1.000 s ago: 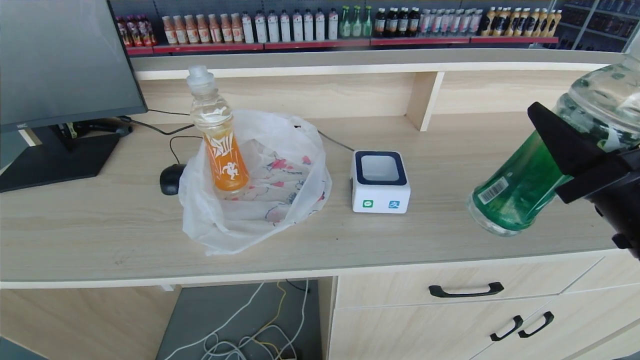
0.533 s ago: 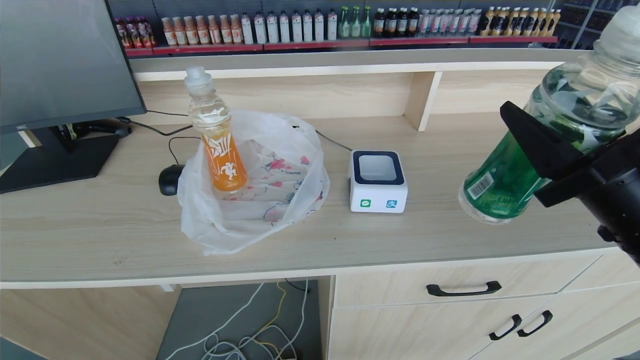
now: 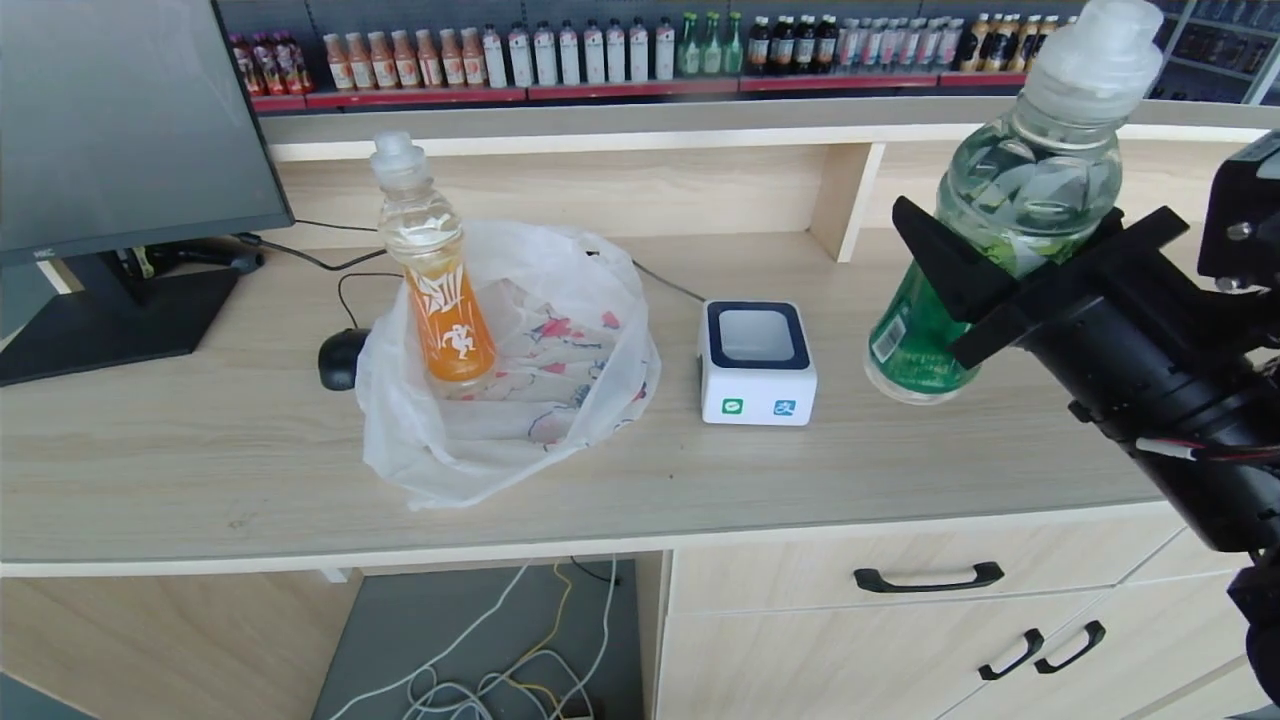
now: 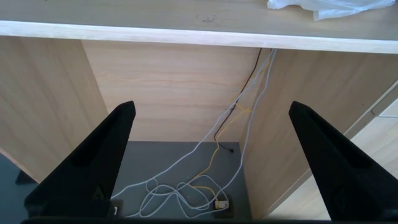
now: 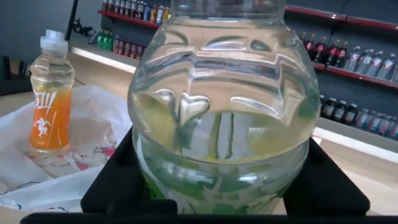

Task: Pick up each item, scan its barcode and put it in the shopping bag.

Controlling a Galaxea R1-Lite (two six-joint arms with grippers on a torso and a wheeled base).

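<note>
Right gripper (image 3: 1040,222) clamping green bottle (image 3: 1005,195) right of scanner (image 3: 757,363), orange bottle (image 3: 440,290) in bag (image 3: 570,400) to its left, left gripper (image 4: 211,109) spread wide, empty.

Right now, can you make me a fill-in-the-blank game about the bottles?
The right tool grips a bottle with a ____ label.
The shopping bag holds ____ item, the orange bottle.
The left tool is ____, holding nothing.
Missing words: green, one, open.
</note>
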